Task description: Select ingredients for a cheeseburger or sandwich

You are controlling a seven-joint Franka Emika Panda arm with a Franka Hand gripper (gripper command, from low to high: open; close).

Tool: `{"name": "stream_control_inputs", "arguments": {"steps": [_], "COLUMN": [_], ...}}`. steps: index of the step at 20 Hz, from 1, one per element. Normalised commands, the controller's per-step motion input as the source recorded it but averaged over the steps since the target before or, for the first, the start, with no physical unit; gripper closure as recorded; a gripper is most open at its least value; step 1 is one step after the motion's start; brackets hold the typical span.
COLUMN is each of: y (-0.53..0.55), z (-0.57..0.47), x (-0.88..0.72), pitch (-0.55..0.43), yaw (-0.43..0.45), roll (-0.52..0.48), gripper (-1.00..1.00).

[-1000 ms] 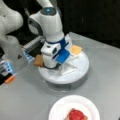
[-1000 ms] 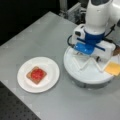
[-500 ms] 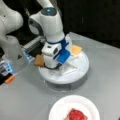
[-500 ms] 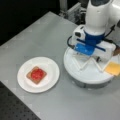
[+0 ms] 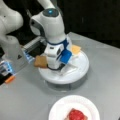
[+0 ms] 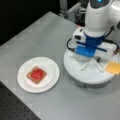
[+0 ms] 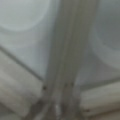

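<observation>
On white plate [image 6: 50, 82], red-topped toast [image 6: 36, 74]

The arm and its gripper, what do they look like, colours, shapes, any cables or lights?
The arm has rounded glossy white shells with a dark grey cap bearing a small glowing blue light. Below a blue band sits a boxy white gripper body with a blue block on its side. In a front view a thin black cable loops beside the blue block.
</observation>
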Motion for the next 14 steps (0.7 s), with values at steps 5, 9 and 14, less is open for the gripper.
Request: {"name": "stream_control_inputs", "arguments": {"steps": [5,9,14], "y": [0.01,-0.01,-0.04], "z": [-0.23,-0.23,-0.23], "x": [-0.14,-0.16,-0.16], "pitch": [0.102,0.109,0.122], "yaw": [0.329,0.292,0.298], "roll": [-0.014,0.001,0.020], "gripper": [-1.00,-1.00,-1.00]}}
